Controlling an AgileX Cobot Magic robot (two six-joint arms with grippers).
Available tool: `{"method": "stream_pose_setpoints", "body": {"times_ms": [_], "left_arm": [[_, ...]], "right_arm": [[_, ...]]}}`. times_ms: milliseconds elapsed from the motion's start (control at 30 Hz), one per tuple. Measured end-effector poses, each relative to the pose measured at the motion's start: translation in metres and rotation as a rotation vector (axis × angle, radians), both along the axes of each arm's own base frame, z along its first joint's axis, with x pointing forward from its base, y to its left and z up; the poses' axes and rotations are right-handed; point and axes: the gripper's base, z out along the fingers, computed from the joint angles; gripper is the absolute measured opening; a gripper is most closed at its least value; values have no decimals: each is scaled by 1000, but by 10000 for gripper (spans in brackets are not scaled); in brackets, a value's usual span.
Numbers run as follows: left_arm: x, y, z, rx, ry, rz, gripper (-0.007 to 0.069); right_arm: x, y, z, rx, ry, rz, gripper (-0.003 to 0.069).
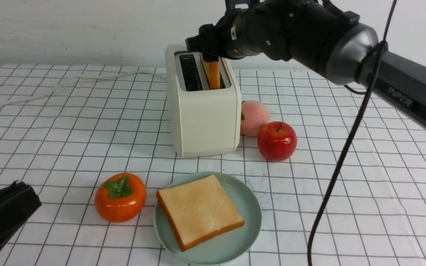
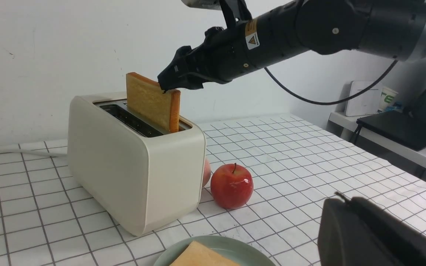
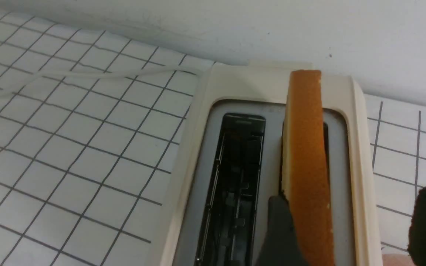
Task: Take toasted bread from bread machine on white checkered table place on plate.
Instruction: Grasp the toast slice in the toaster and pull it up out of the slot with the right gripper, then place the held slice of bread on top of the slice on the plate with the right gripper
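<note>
**A:** Nearest us in the front view is the left gripper (image 1: 4, 216), a dark bulk low at the left edge. We take its jaws as clenched, with nothing in them.

**B:** Just past it we see the plate (image 1: 248, 207) on the checkered table (image 1: 364, 184). The flat slice (image 1: 200, 210) lies on it, and a persimmon (image 1: 120, 197) sits just beside its left rim.

**A:** Behind the plate stands the toaster (image 1: 203, 122), with the standing slice (image 1: 215, 74) upright in its right slot. The right gripper (image 1: 213, 55) is at the slice's top. A peach (image 1: 254, 117) and an apple (image 1: 276, 141) sit to the toaster's right.

**B:** In the left wrist view we see the right gripper's tips meeting the slice's (image 2: 150, 101) upper corner.

**A:** The right wrist view settles it for us. One of the fingers (image 3: 276, 229) lies against the slice's (image 3: 305, 155) face on the side toward the other slot. The other is well apart, out beyond the toaster's outer wall.

**B:** So we call those jaws released: the slice stands between them, touched on one side only, not gripped
</note>
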Motion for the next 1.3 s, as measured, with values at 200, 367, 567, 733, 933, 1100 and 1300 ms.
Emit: {"method": "stream_pose_setpoints", "body": {"times_ms": [200, 367, 567, 733, 933, 1100, 1300], "left_arm": [[0, 0, 0, 1, 1, -1, -13], [0, 0, 0, 1, 2, -2, -13], [0, 0, -1, 4, 5, -5, -13], [-1, -1, -1, 9, 12, -11, -13], [-1, -1, -1, 9, 13, -11, -13], [-1, -1, -1, 9, 13, -11, -13], [-1, -1, -1, 9, 13, -11, -11]], "right_arm": [[8, 6, -16, 25, 0, 9, 426], [10, 8, -18, 38, -19, 19, 387], [12, 10, -23, 34, -13, 21, 232], [13, 9, -23, 33, -15, 20, 115], [10, 7, -14, 37, -34, 20, 115], [-2, -1, 20, 67, -91, 20, 115], [-36, -16, 82, 121, -161, 20, 115]]}}
